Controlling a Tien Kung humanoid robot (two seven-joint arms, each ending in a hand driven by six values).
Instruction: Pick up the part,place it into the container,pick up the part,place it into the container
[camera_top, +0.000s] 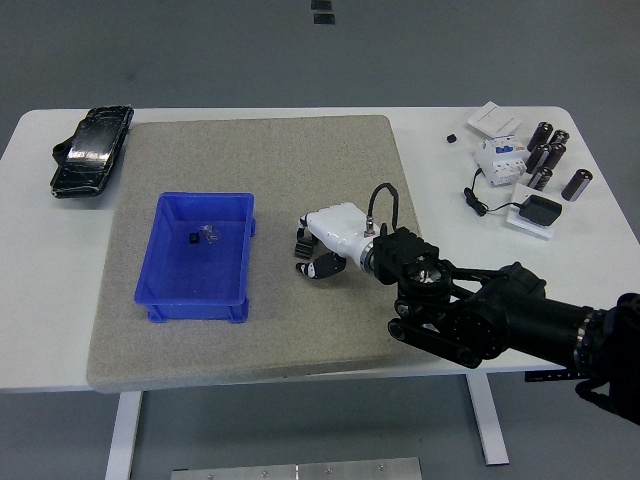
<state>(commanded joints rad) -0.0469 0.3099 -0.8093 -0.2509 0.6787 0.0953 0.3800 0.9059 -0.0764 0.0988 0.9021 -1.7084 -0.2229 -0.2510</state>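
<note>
A blue container (160, 252) sits on the left half of the grey mat (280, 160). Inside it lie a small black part (192, 238) and a small clear part (210, 233). My right hand (312, 255), white with black fingers, is low over the mat just right of the container, about a hand's width from its right wall. The black right arm (500, 315) comes in from the lower right. I see a dark part on the mat at the hand's fingertips; anything under the hand is hidden. The left arm is out of view.
A black bag-like object (90, 150) lies at the table's back left. At the back right are a white breaker unit (500, 155), several black cylinders (550, 155), a black adapter (540, 210) with a cable, and white boxes (495, 118).
</note>
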